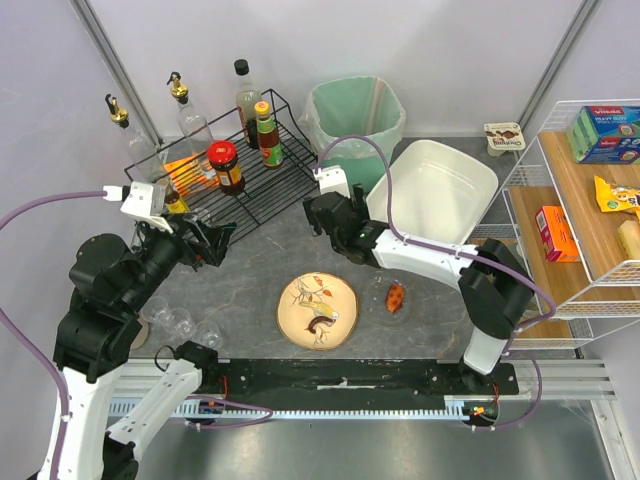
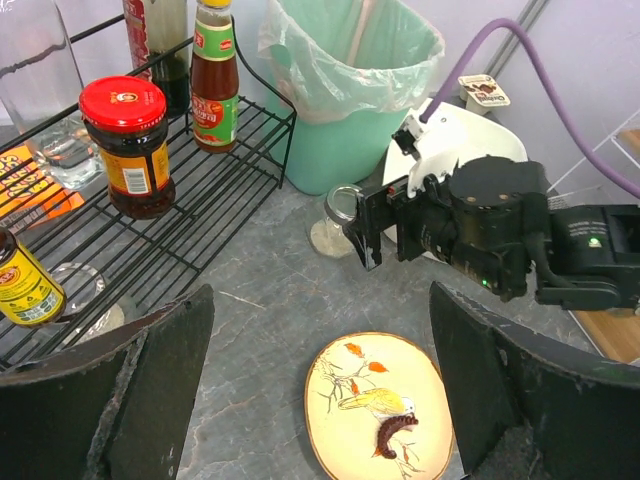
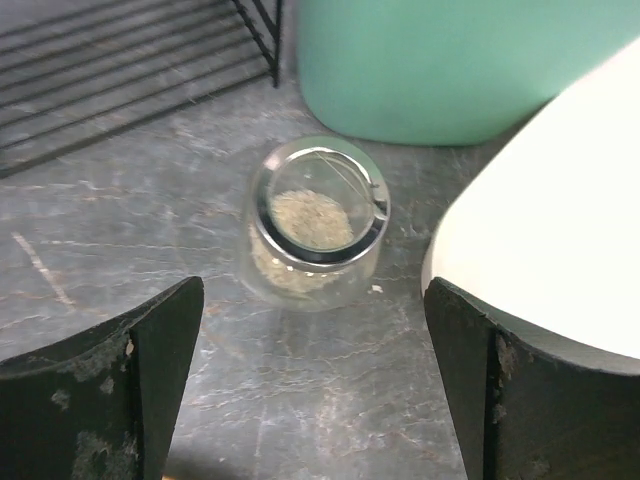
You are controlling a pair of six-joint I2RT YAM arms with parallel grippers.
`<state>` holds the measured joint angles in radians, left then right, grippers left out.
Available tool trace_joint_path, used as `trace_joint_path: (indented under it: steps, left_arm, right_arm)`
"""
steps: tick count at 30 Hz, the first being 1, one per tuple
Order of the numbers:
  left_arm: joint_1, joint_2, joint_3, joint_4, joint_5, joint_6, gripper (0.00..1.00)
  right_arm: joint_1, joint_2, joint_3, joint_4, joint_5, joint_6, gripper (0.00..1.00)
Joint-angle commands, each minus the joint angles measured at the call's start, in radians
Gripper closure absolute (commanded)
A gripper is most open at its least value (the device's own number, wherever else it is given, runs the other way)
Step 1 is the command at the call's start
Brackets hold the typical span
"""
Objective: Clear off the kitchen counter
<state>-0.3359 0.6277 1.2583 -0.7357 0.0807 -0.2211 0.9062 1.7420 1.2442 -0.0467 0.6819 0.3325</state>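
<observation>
The right gripper has its fingers wide apart and holds nothing. A small glass jar with pale grains inside sits just in front of it on the kitchen counter, near the green bin and the white tub. I think the jar is next. Go in low, one finger on each side, and squeeze slowly so it does not tip. The left gripper is wide open and empty too.

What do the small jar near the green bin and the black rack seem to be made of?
Jar: probably clear glass, since its wall is see-through; the rim shines like metal.
Rack: likely thin metal wire with a black coating.
</observation>
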Motion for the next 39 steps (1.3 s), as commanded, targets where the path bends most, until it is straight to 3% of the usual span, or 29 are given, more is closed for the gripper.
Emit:
trace_joint_path:
  steps: [1, 13, 29, 36, 39]
  left_arm:
    - [0.001, 0.001, 0.0, 0.002, 0.022, -0.038, 0.07]
    - [0.001, 0.013, 0.0, 0.01, 0.011, -0.04, 0.07]
    - [0.003, 0.018, -0.002, 0.01, -0.013, -0.018, 0.07]
    - [0.003, 0.018, -0.007, 0.009, -0.016, -0.015, 0.07]
    - [0.001, 0.014, -0.01, 0.01, -0.018, -0.015, 0.07]
  right_arm:
    - [-0.047, 0.054, 0.046, -0.039, 0.016, 0.082, 0.02]
    - [-0.096, 0.154, 0.075, 0.039, -0.071, 0.111, 0.02]
    - [-0.098, 0.251, 0.072, 0.148, -0.013, 0.211, 0.02]
    - [-0.098, 0.275, 0.08, 0.108, -0.001, 0.234, 0.2]
    - [-0.096, 0.261, 0.064, 0.123, -0.013, 0.212, 0.35]
